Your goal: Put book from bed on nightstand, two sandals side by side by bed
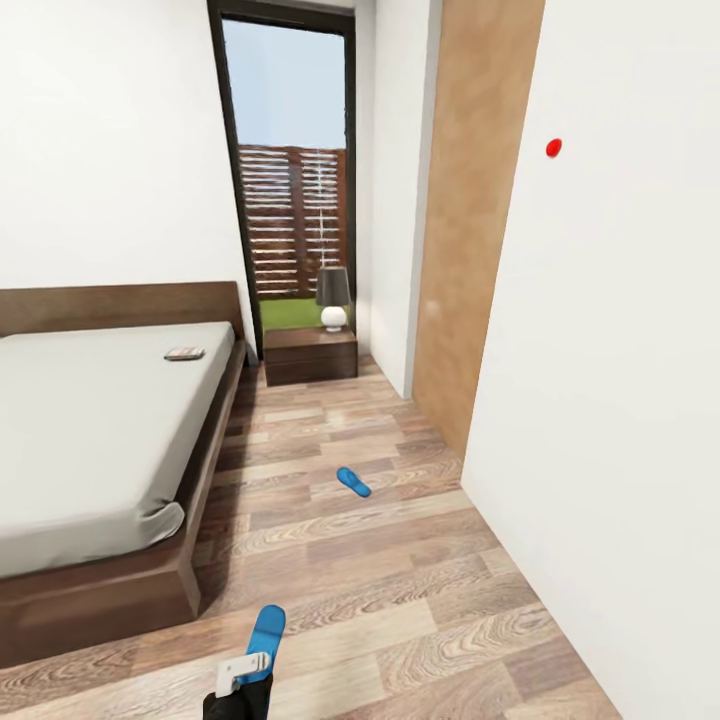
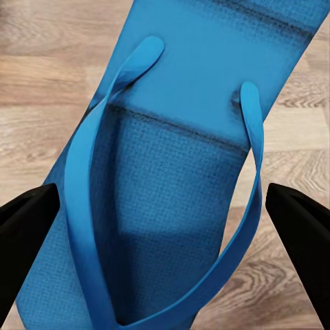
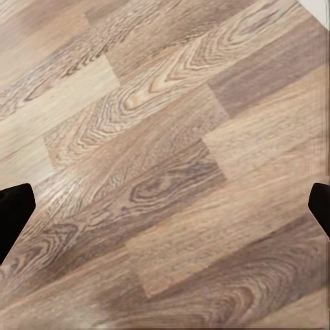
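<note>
Nearest us, our left gripper (image 2: 165,213) spreads wide around one sandal (image 2: 185,165); the other sandal (image 1: 353,482) lies on the floor (image 1: 400,600) beside the bed (image 1: 100,420). Our right gripper (image 3: 165,213) gapes wide over bare planks, and the book (image 1: 184,353) lies on the mattress.

Near sandal (image 1: 267,632): toe end hidden behind the left gripper (image 1: 243,672) in the head view; toe and heel both cut off by the left wrist picture's edges.
Left gripper fingers (image 2: 24,237): only dark tips enter at the two sides of the sandal.
Right gripper fingers (image 3: 12,213): only tips at the edges.
Book (image 1: 185,353): far beyond the left gripper on the bed (image 1: 90,420), too small to read its cover.
Bed: cut off at the picture's left edge.
Far sandal (image 1: 353,482): straps too small to make out.
</note>
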`<state>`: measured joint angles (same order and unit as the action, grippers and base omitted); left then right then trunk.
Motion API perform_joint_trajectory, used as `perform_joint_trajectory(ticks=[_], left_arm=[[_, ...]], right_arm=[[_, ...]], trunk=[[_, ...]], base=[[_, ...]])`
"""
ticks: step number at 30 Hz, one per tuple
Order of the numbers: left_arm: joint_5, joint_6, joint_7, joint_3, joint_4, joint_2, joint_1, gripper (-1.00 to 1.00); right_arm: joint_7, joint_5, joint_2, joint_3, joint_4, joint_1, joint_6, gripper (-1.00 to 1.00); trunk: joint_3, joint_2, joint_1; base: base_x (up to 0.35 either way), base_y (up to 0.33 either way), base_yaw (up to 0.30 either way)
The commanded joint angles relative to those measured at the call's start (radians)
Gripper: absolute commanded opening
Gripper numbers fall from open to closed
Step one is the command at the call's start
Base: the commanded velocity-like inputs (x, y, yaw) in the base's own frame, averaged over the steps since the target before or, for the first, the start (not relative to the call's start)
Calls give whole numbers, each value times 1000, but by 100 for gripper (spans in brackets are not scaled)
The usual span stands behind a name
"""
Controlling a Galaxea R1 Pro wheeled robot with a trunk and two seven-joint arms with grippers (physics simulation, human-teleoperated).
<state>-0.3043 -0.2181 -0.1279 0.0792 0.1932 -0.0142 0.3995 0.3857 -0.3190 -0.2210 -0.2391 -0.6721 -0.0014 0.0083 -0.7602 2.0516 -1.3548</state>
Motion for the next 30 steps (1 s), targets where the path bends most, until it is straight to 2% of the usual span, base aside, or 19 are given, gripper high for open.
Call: perform_joint_trajectory(ticks=[1, 9, 30], left_arm=[[-10, -4, -1, 8, -1, 0, 1, -100], [-10, -4, -1, 8, -1, 0, 1, -100], [-10, -4, -1, 8, -1, 0, 1, -100]], right_arm=[[6, -8, 0, -2, 0, 0, 1, 100], [6, -6, 0, -2, 0, 0, 1, 100], [6, -3, 0, -1, 0, 0, 0, 100]], trunk=[[-2, 0, 0], [-10, 0, 0], [-35, 0, 0]], base=[[0, 0, -109], [0, 0, -72], [0, 0, -3]])
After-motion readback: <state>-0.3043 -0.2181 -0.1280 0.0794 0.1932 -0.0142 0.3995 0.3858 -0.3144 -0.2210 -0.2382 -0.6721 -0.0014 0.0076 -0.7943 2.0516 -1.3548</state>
